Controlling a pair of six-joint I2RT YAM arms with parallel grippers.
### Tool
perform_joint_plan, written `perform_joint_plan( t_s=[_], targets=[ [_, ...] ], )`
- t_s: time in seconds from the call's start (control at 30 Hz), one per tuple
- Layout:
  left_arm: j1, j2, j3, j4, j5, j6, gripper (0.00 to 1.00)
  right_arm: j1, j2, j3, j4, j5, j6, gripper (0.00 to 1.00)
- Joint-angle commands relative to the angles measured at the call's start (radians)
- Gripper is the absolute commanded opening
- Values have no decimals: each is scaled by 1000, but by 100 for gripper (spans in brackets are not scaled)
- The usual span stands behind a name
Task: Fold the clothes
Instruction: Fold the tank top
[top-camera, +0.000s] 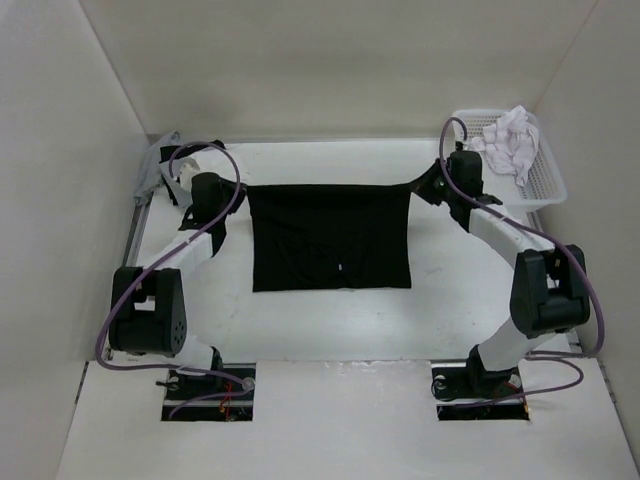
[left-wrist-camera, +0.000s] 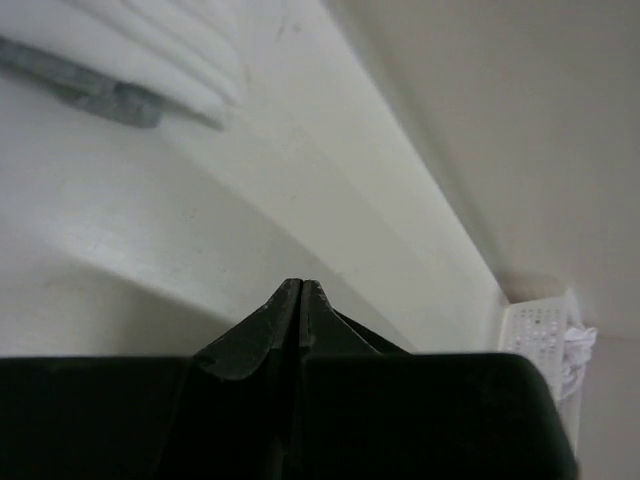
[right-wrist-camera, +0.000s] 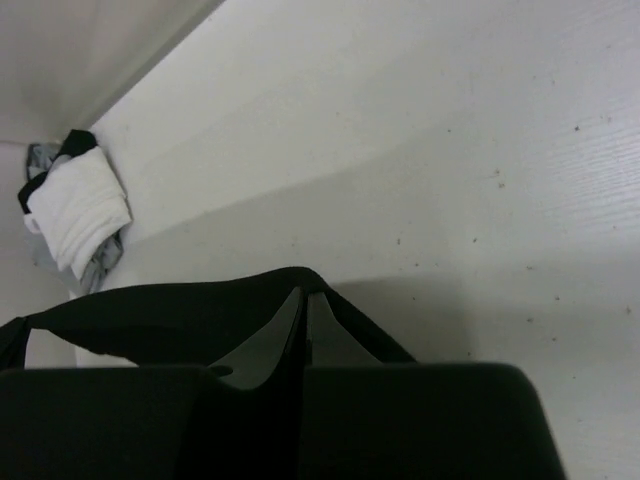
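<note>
Clothes (top-camera: 330, 240) lie spread mid-tabletop (top-camera: 330, 320) with the far edge raised, far corners pinched by the clamped left end effector (left-wrist-camera: 301, 285) and right end effector (right-wrist-camera: 304, 295). Folding seems just starting; next, both corners should travel evenly toward the near hem.

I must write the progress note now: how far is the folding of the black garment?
Done: the black garment is spread as a rectangle over the table. In hand: the left fingers and right fingers are shut on its two far corners, the edge taut between them. Still to do: no finished fold shows; the folding itself remains.
</note>
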Motion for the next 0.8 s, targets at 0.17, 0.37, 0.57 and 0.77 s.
perform_joint_plan(
  t_s=[0.17,0.37,0.57,0.77],
  targets=[
    [-42,-202,-217,175,-26,-4,0,41,-205,-261,160,29,17,1],
    [-25,-322,-408,212,25,3,0,73,-332,-468,216,43,48,1],
    [-30,-465,-549,200,65,21,0,108,-469,-622,219,107,68,1],
    [-22,-618,-661,152,91,16,0,122,-582,-746,201,127,109,1]
  ],
)
